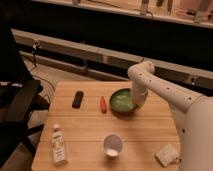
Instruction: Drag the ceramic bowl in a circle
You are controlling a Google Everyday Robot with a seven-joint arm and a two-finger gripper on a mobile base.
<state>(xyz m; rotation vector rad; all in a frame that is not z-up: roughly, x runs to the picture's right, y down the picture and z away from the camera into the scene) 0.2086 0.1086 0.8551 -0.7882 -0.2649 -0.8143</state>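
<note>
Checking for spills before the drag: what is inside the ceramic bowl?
The ceramic bowl shows a bare, light green speckled inside on its left. At its right edge the arm comes down and the tool sits at the rim, covering that part.

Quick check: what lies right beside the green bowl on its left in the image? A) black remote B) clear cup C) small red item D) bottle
C: the small red item lies just left of the ceramic bowl, where the pincer reaches down at the bowl's right rim.

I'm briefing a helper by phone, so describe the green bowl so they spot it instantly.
On the wooden table, look just right of the centre, near the back, where the white arm's gripper reaches down. The round green ceramic bowl sits there, wider than the clear cup.
</note>
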